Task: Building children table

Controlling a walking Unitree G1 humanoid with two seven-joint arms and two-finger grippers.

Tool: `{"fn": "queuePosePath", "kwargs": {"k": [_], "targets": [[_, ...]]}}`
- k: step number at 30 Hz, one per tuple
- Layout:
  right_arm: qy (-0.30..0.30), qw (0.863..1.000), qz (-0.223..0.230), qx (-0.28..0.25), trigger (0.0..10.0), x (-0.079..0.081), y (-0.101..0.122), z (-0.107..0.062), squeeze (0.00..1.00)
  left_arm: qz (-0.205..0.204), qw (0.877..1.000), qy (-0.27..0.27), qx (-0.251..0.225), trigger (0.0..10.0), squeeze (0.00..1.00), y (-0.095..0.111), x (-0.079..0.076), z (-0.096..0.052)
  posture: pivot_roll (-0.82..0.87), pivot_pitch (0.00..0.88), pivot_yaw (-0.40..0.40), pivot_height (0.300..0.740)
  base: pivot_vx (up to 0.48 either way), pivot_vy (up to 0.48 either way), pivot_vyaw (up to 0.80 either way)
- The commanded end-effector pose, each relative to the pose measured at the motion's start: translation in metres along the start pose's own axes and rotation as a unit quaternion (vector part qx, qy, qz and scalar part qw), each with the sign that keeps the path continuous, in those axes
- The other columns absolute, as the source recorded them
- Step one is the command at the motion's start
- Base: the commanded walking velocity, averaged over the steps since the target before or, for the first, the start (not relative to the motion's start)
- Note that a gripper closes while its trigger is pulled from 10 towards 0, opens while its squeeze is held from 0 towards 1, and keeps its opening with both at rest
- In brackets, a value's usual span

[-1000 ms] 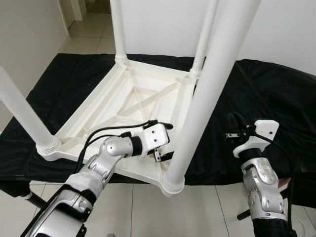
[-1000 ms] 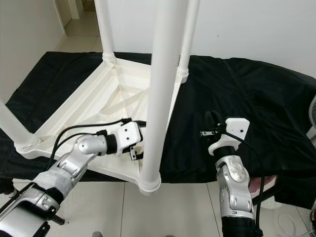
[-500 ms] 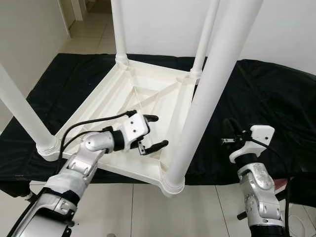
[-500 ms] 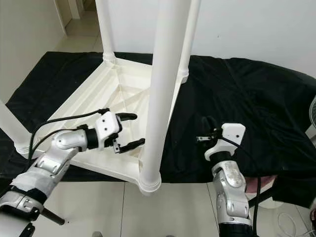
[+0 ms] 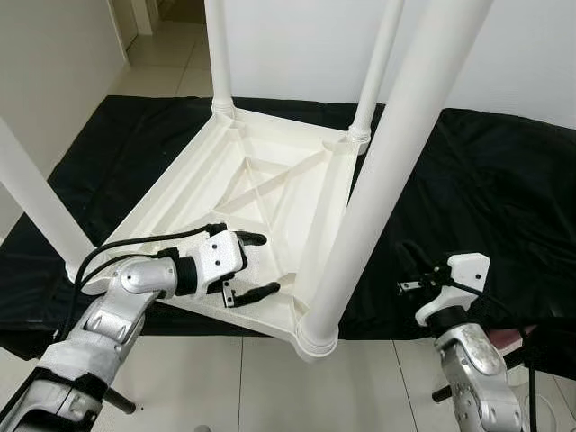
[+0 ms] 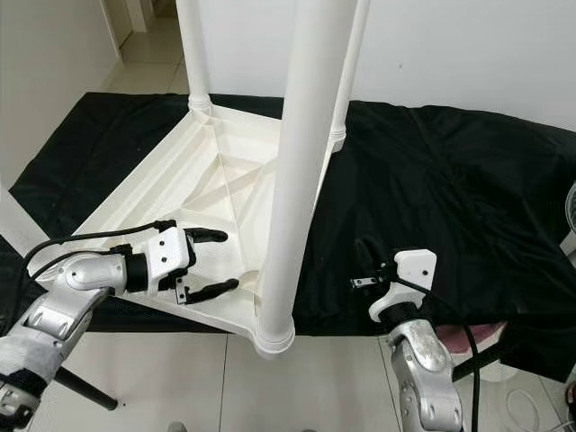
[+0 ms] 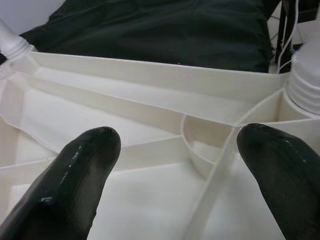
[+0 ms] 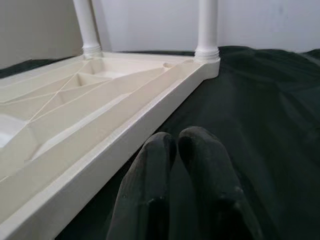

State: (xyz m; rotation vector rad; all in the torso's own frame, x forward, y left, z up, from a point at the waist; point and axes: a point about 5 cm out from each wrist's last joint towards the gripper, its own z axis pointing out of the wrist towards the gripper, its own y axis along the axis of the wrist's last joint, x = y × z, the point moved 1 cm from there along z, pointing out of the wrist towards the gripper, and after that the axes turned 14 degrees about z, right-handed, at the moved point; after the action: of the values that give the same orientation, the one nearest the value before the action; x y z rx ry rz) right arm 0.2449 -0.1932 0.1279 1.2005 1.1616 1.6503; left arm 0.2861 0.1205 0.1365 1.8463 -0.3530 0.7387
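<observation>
Upturned white plastic children's table (image 5: 270, 193) lay on black cloth (image 5: 486, 180), four legs fitted. Left gripper (image 5: 245, 267) spread wide over underside ribs beside near white tubular leg (image 5: 378, 180); right gripper (image 5: 403, 263) pressed closed, apart over cloth. Good practice: grip leg squarely, press straight into socket.

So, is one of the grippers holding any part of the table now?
No, nothing is held. The left gripper is open above the upturned white table, fingers apart. The right gripper is shut, empty, above the black cloth.
</observation>
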Motion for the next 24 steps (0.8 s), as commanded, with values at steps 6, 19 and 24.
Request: {"fn": "queuePosePath", "kwargs": {"k": [6,19,24], "targets": [[0.013,1.000,0.002,0.011,10.0,-0.002,0.003,-0.003,1.00,-0.002,0.999,-0.033,0.029,10.0,0.00,-0.014,-0.011,0.000,-0.10,0.000,-0.018,0.740,0.000,0.000,0.00],[0.008,1.000,-0.011,0.009,10.0,-0.001,0.008,-0.007,0.00,0.003,0.995,-0.041,0.094,10.0,0.00,-0.038,-0.012,0.008,-0.14,0.000,0.012,0.740,0.000,0.000,0.00],[0.001,1.000,-0.011,0.004,10.0,-0.001,0.010,-0.010,0.00,0.008,0.992,-0.034,0.121,10.0,0.00,-0.046,-0.006,0.016,-0.16,0.000,0.027,0.740,0.000,0.000,0.00]]}}
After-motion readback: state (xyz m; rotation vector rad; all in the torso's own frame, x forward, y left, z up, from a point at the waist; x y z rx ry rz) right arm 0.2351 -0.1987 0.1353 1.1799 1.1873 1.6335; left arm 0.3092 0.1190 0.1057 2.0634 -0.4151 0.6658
